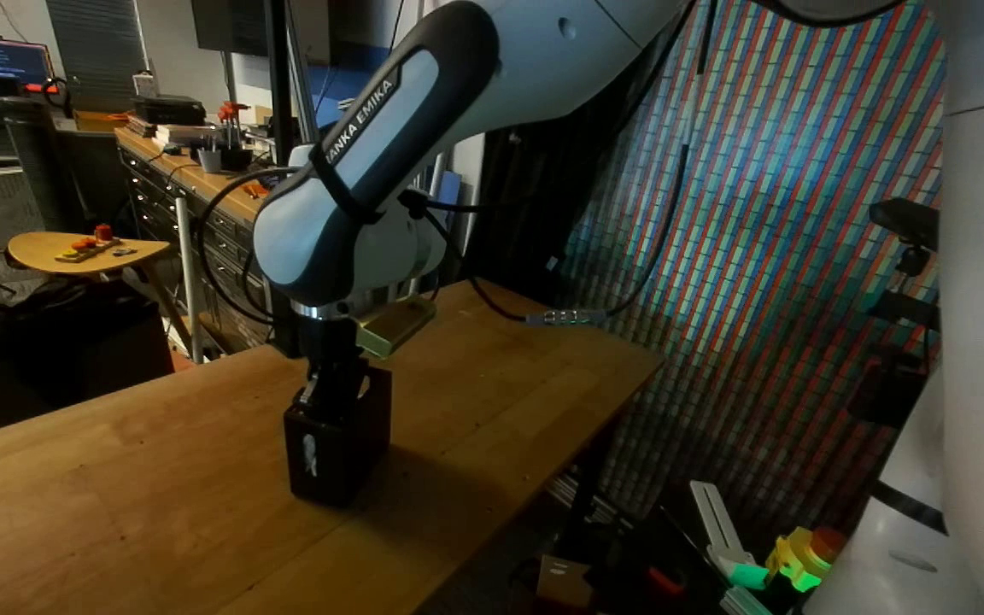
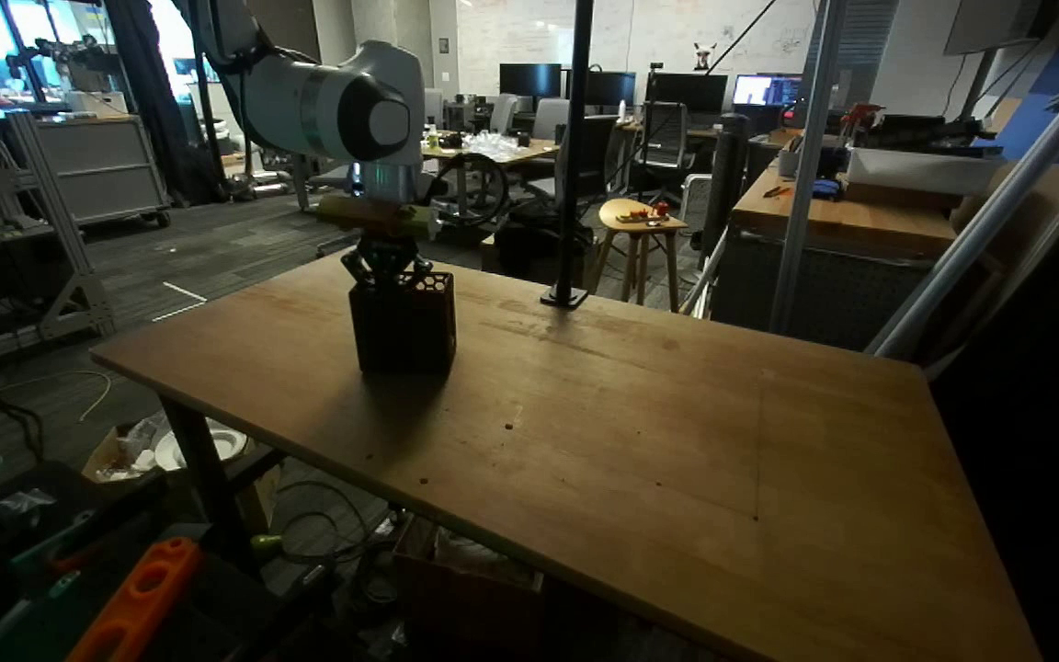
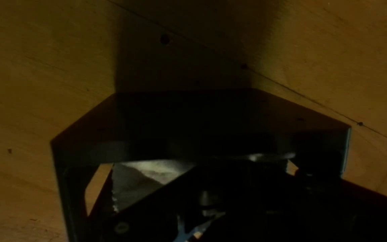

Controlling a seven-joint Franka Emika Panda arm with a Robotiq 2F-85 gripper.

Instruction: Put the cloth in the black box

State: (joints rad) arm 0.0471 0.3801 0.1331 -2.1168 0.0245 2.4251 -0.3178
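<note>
The black box (image 1: pixel 340 453) stands upright on the wooden table, and it shows also in an exterior view (image 2: pixel 404 326). Its dark wall fills the middle of the wrist view (image 3: pixel 186 124). My gripper (image 1: pixel 336 389) points down into the box's open top, and it shows there in an exterior view (image 2: pixel 390 262). Its fingertips are hidden inside the box. The pale grey-white cloth (image 3: pixel 161 169) shows inside the box in the wrist view, beside the dark gripper (image 3: pixel 213 198). A pale patch shows at the box's side slot in an exterior view. Whether my fingers still touch the cloth is too dark to tell.
The wooden table (image 2: pixel 658 460) carries the box near one end. A black post (image 2: pixel 566 230) stands at the table's far edge. A cable (image 1: pixel 492 303) hangs beside the arm. A stool (image 2: pixel 640 216) with small coloured items and a workbench (image 2: pixel 851 221) stand beyond the table.
</note>
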